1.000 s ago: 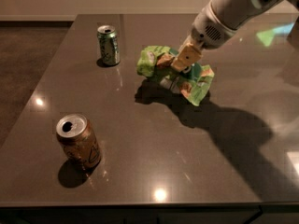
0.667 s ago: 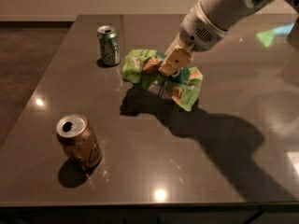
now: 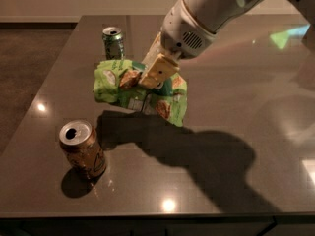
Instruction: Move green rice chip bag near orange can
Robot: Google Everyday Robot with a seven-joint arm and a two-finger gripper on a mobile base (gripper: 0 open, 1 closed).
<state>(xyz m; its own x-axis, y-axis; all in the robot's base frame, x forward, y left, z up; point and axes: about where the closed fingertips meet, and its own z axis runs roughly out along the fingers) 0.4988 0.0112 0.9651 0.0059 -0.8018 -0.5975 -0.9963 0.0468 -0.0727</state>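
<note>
One camera view shows all of this. My gripper [image 3: 149,78] hangs over the middle of the dark, glossy table [image 3: 246,97], a little left of centre, at the end of my white arm [image 3: 206,14], which comes down from the upper right. My tan fingers [image 3: 158,70] are closed on the green rice chip bag [image 3: 123,85], pinching its crumpled upper middle. The bag bunches around the grip. One lobe spreads out to the left and the other droops down to the right, where tan chip pictures show.

The bag looks to be held up off the table. A broad dark shadow [image 3: 147,132] lies below it and runs off to the right under my arm. I cannot tell whether the bag's lowest corner touches the surface.

The orange can [image 3: 83,150] stands upright near the front left of the table, its silver top open to the camera. It lies down and to the left of the bag, near it but apart from it, and the edge of the shadow falls just beside it.

A slimmer green-and-white can [image 3: 113,42] stands upright toward the back left, above the bag's left lobe and clear of it. Small bright reflections dot the tabletop, and a dark floor [image 3: 24,73] shows past the left edge.
</note>
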